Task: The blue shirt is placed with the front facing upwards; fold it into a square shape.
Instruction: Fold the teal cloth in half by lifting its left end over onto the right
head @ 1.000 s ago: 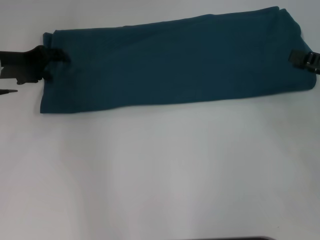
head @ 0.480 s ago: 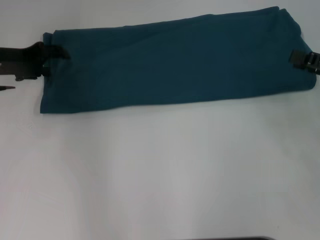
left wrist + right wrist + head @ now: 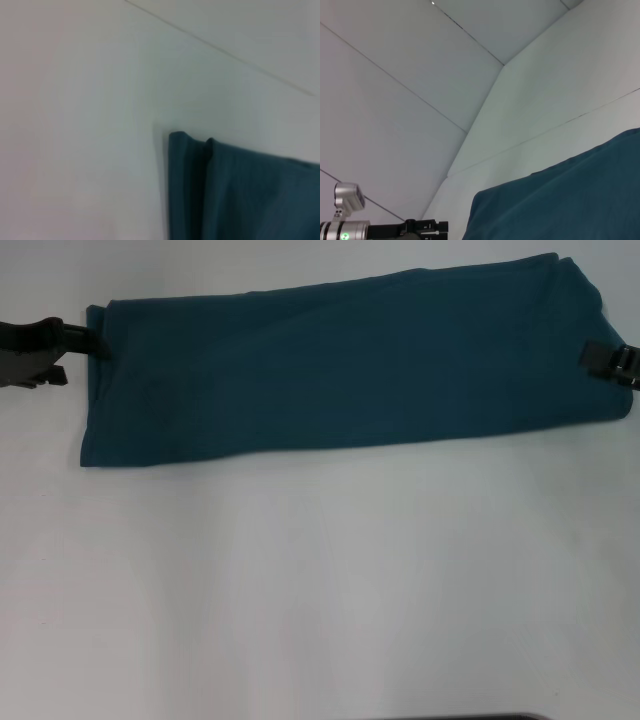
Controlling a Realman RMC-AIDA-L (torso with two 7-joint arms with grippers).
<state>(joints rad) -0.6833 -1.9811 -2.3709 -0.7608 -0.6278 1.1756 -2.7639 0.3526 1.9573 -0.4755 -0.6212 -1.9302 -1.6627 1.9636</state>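
Note:
The blue shirt [image 3: 350, 365] lies on the white table as a long, flat teal strip running left to right, plain side up. My left gripper [image 3: 97, 341] sits just off the strip's far left corner, at the cloth's edge. The left wrist view shows that folded corner of the blue shirt [image 3: 240, 195] lying flat on the table. My right gripper [image 3: 598, 357] rests over the strip's right end. In the right wrist view the blue shirt [image 3: 560, 200] fills the lower corner, and the left gripper [image 3: 427, 227] shows far off.
The white table [image 3: 320, 580] stretches wide in front of the strip. White wall panels with thin seams [image 3: 470, 75] stand behind the table. A dark edge [image 3: 460, 717] shows at the very front of the head view.
My left gripper has moved away from the bunched cloth at the strip's left end and drawn back to the left. That end now lies flat. The right gripper has not moved.

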